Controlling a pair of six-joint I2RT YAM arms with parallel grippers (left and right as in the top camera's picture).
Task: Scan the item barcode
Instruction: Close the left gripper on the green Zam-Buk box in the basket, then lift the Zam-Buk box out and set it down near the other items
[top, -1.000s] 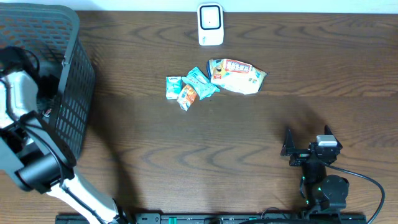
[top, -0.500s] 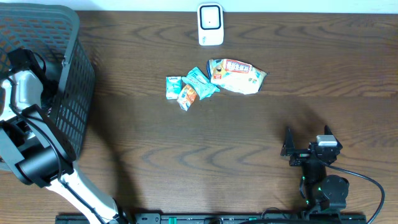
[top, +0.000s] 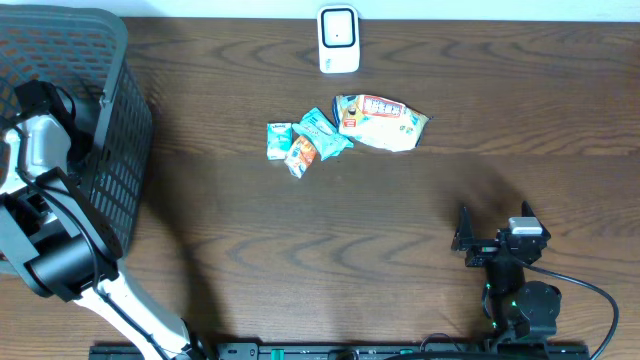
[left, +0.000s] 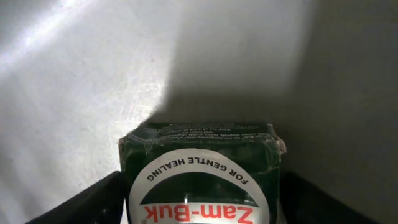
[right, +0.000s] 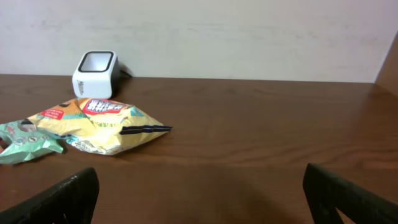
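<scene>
In the left wrist view a dark green box (left: 199, 146) with a white "Zam-Buk" label lies on the pale floor of the basket. My left gripper (left: 200, 180) is closing on it, one black finger (left: 93, 199) at each side. From overhead, the left arm (top: 45, 125) reaches down into the black mesh basket (top: 115, 70), which hides the box and the jaws. The white barcode scanner (top: 338, 40) stands at the table's far edge, also visible as the scanner (right: 94, 73) in the right wrist view. My right gripper (top: 495, 213) rests open near the front right, nothing between its fingers (right: 62, 199).
A yellow snack bag (top: 380, 122) and a few teal packets (top: 300, 140) lie on the brown wooden table just in front of the scanner. The basket fills the far left corner. A pale wall (right: 249, 37) stands behind the table.
The left arm has sunk slightly deeper into the basket and its jaws have narrowed onto the green box. The right arm and the packets have not moved.
</scene>
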